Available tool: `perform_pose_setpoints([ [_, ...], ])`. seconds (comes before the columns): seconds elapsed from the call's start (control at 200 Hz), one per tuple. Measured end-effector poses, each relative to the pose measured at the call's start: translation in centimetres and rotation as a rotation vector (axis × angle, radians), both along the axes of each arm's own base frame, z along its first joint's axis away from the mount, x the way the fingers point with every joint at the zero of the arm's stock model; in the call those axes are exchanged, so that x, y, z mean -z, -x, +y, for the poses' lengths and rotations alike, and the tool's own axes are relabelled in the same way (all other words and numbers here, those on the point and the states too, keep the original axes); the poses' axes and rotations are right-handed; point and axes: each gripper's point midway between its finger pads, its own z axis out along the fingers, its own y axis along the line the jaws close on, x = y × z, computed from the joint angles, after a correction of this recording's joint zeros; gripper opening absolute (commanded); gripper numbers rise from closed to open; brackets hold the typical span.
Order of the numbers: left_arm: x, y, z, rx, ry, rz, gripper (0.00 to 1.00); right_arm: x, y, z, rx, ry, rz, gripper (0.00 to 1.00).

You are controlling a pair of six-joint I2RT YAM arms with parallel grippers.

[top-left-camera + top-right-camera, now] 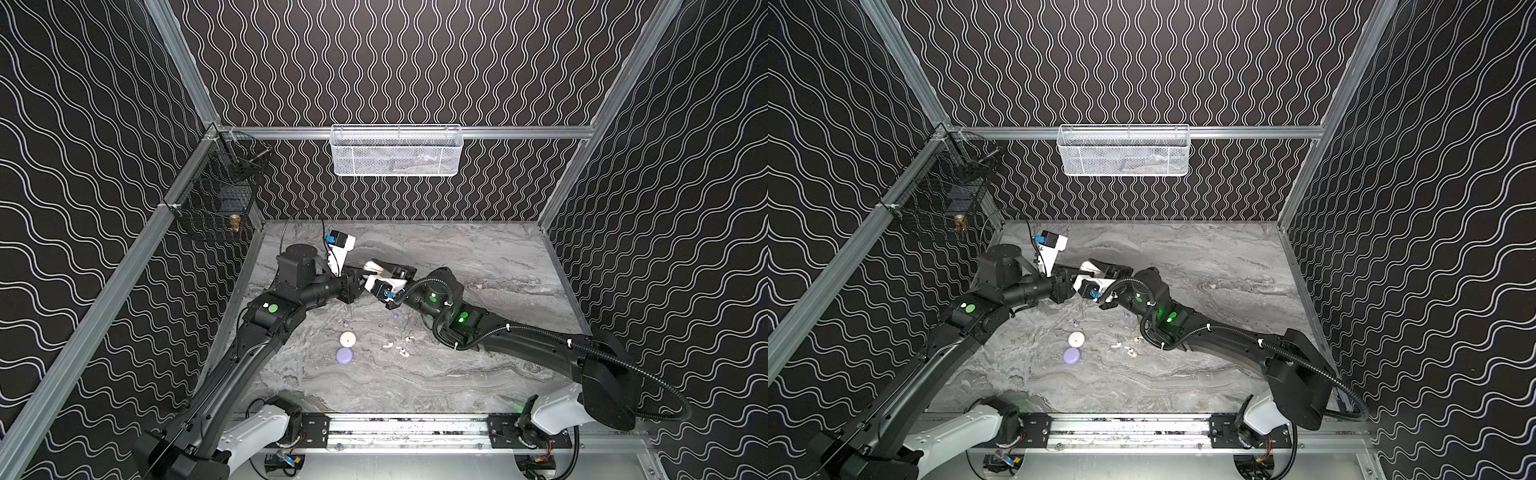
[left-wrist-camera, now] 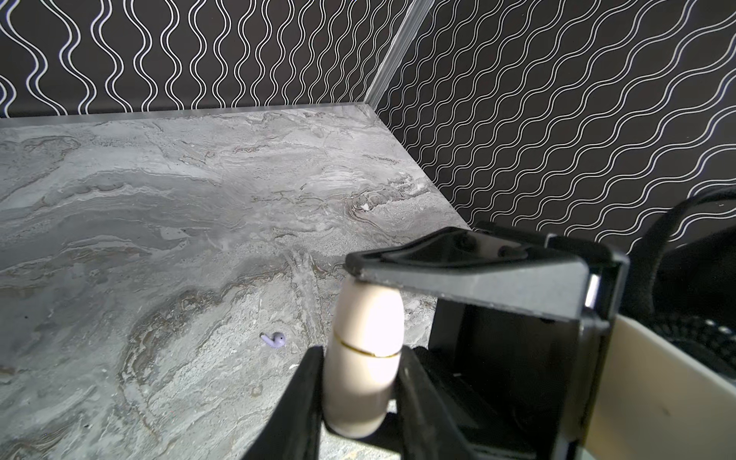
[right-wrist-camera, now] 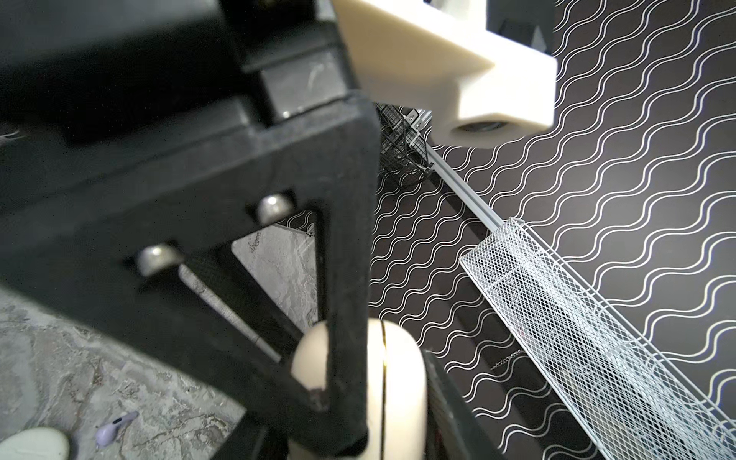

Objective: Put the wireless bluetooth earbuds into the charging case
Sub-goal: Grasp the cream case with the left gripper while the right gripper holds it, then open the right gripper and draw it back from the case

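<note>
Clamped in the left claw [image 2: 360,352], a closed cream case [image 2: 368,314] hangs clear of the table, with one black finger pressed on each side. Its seam is shut. The right claw [image 3: 394,402] grips the same case: one finger [image 2: 478,284] lies flat across its end, while the partner finger is at the case's other side. Both claws crowd the case, leaving little free room beside it. Beyond it, toward the back wall, the tabletop [image 1: 478,257] lies open.

Just in front of the case, a lavender earbud [image 1: 395,316] lies on the grey marble. Three white earbuds [image 1: 402,352] sit farther in front, loosely bunched. In front of the case toward the left arm's side lie a round white case [image 1: 347,339] and a round lavender case [image 1: 344,355], close together.

Black walls with a wavy pattern enclose the table. A white mesh basket [image 1: 395,151] hangs high behind the case.
</note>
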Motion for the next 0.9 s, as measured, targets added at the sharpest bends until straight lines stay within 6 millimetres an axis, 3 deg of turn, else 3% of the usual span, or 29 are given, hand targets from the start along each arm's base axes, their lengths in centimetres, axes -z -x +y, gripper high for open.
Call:
perform_pose_setpoints([
  [0.12, -0.09, -0.05, -0.23, 0.007, 0.01, 0.0, 0.38, -0.05, 0.16, 0.1, -0.007, -0.002, -0.001, 0.16],
  [0.275, -0.11, -0.17, -0.23, -0.001, 0.014, 0.004, 0.32, -0.06, 0.12, 0.24, -0.008, -0.007, -0.005, 0.15],
  [0.495, -0.27, -0.34, 0.14, -0.026, 0.008, -0.007, 0.35, -0.25, -0.11, 0.56, -0.004, -0.017, -0.011, 0.15],
  [0.636, -0.41, -0.36, 0.16, -0.027, 0.009, -0.014, 0.27, -0.42, -0.12, 0.53, 0.0, -0.022, -0.014, 0.17],
  [0.826, -0.62, -0.08, -0.14, 0.004, 0.007, -0.034, 0.09, -0.51, 0.39, 0.04, -0.009, -0.034, 0.0, 0.32],
  [0.881, -0.66, 0.1, -0.29, 0.018, 0.012, -0.031, 0.06, -0.39, 0.65, -0.27, -0.012, -0.04, 0.003, 0.43],
  [0.901, -0.63, 0.21, -0.37, 0.024, 0.013, -0.028, 0.05, -0.35, 0.72, -0.36, -0.012, -0.04, 0.004, 0.51],
])
